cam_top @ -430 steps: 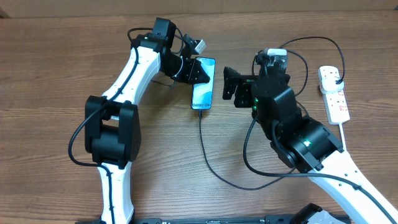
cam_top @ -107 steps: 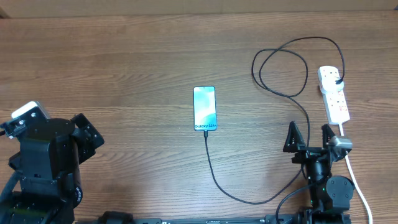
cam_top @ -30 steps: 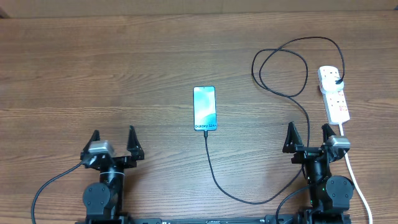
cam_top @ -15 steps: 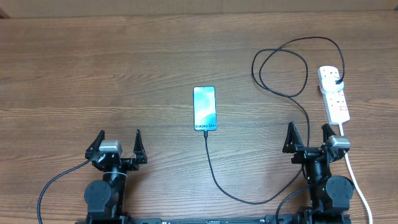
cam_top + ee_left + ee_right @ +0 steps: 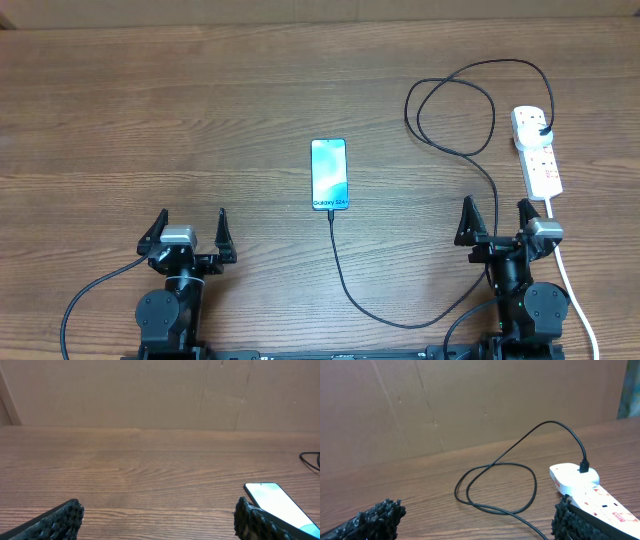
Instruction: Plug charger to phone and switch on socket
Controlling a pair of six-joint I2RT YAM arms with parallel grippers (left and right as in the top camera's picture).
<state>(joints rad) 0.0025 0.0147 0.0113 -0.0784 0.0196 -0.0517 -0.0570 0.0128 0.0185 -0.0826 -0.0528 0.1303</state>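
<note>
The phone (image 5: 329, 174) lies flat at mid-table, its light-blue screen up; its far end shows in the left wrist view (image 5: 277, 504). The charger (image 5: 345, 285), a thin black cable, meets the phone's near end, curves right, loops (image 5: 495, 485), and its black plug (image 5: 541, 126) sits in the socket (image 5: 537, 152), a white strip at the right (image 5: 580, 482). My left gripper (image 5: 189, 222) rests open near the front edge, left of the phone, holding nothing (image 5: 159, 516). My right gripper (image 5: 494, 212) stands open just in front of the socket, empty (image 5: 477, 516).
A thick white cord (image 5: 566, 272) runs from the socket toward the front right, past the right arm. A brown cardboard wall (image 5: 160, 390) stands behind the table's far edge. The black cable crosses the table between the two arms.
Over the last second the left arm slid slightly right, then stopped. Phone, cable, socket and right arm have not moved.
</note>
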